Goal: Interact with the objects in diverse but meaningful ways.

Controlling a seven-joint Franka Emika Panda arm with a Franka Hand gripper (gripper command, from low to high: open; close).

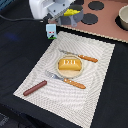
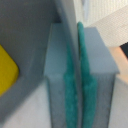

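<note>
Wrist view shows the gripper (image 2: 75, 75) clenched with teal pads pressed on a thin grey edge, likely the saucepan (image 1: 72, 17) wall, cheese wedge (image 2: 7, 70) just beside; risk: thin rim slips out or pan swings into milk carton (image 1: 51, 31)

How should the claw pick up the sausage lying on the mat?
Probably from straight above, pinching the sausage across its middle. It lies flat on the striped mat, long and thin, with free space on both long sides, so fingers can close across its narrow width.
</note>
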